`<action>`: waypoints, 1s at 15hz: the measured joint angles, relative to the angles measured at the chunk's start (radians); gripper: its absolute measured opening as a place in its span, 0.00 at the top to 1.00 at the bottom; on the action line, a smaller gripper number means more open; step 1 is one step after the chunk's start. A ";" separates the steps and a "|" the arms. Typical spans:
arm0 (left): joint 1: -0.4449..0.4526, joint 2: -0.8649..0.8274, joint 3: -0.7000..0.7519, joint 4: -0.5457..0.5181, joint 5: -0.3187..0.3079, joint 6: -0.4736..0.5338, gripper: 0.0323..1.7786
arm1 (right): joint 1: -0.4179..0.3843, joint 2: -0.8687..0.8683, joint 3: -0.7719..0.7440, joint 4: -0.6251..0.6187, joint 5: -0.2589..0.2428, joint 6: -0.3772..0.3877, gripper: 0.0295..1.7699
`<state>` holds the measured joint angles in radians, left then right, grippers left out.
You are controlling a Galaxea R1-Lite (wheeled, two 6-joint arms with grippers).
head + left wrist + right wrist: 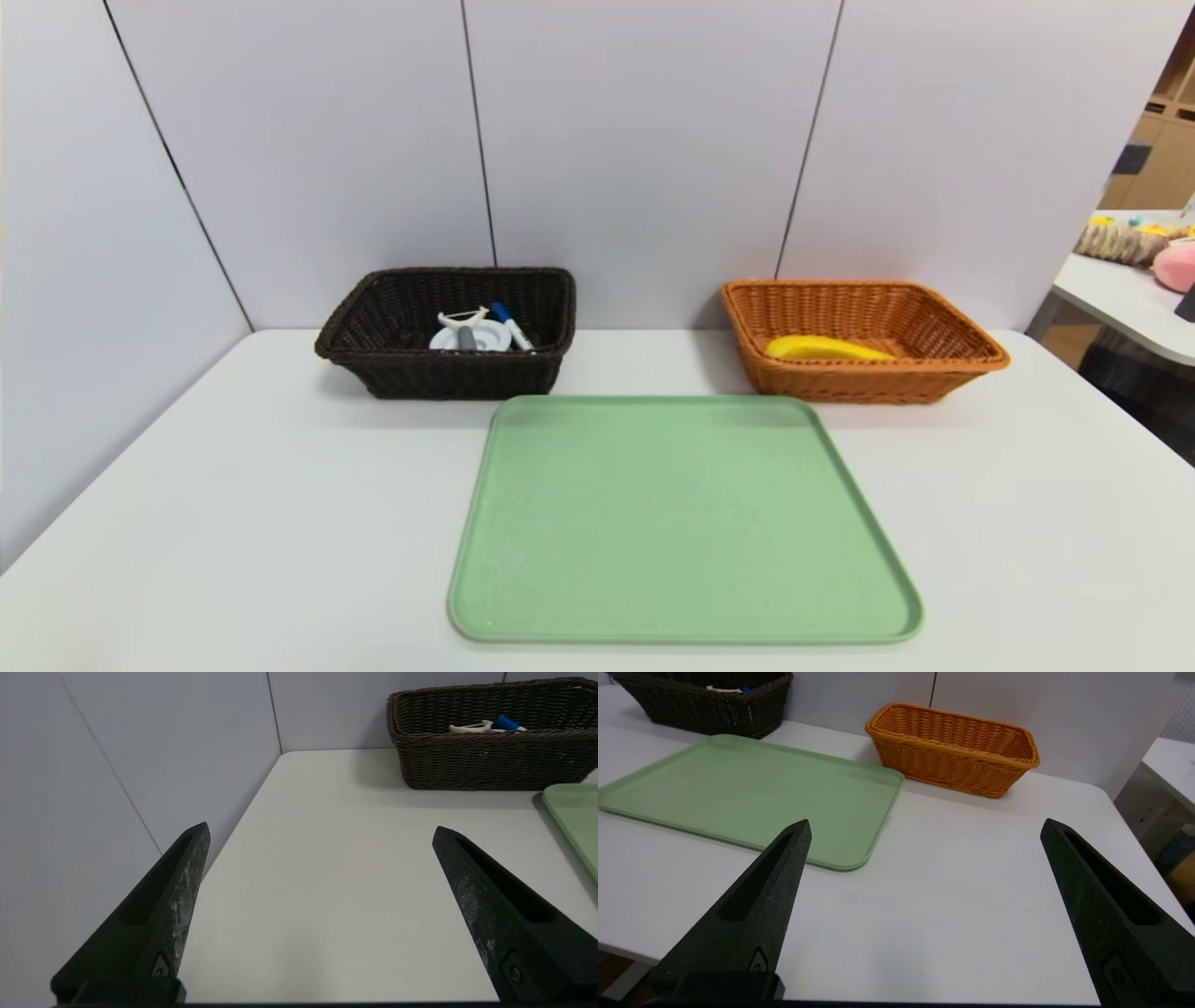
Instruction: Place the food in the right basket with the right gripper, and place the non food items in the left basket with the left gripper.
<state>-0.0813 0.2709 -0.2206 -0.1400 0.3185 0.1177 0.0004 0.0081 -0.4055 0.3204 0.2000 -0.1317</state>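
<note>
Here the left hand (320, 830) hangs over bare white desk (327, 882) on the near left side of the green tray (681, 523), its 2 black fingers (173, 896) spread wide apart with nothing between them. The right hand (924, 826) sits likewise over the desk on the near right side of the tray, fingers (756, 900) also wide apart and holding nothing. Neither hand shows in the head view. The tray lies flat in the middle of the desk with nothing on it. Behind the tray's far left corner stands the dark brown basket (373, 322), which holds a white peeler (464, 319), a blue-capped marker (512, 327) and a round white item (487, 338), all lying together. Behind the tray's far right corner stands the orange basket (934, 317), with a yellow banana (826, 349) lying along its front wall. Both baskets sit just apart from the tray's far edge, against the pale wall panels.
</note>
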 joint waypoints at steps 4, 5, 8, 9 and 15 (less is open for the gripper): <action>0.000 0.000 0.017 -0.027 0.194 -0.001 0.05 | 0.000 -0.009 0.051 -0.049 -0.002 0.004 0.04; 0.002 -0.001 0.022 -0.053 0.243 -0.001 0.05 | 0.000 -0.009 0.056 -0.044 -0.002 0.004 0.04; 0.013 -0.006 0.034 -0.103 0.347 0.003 0.05 | 0.001 -0.009 0.067 -0.048 -0.002 0.014 0.04; 0.038 -0.022 0.037 -0.094 0.347 0.009 0.05 | 0.001 -0.009 0.069 -0.047 -0.002 0.019 0.04; 0.077 -0.158 0.046 0.025 0.073 0.066 0.05 | 0.001 -0.009 0.058 -0.054 -0.010 0.042 0.04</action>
<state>-0.0038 0.1126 -0.1749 -0.1153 0.3919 0.1832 0.0013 -0.0013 -0.3472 0.2660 0.1900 -0.0894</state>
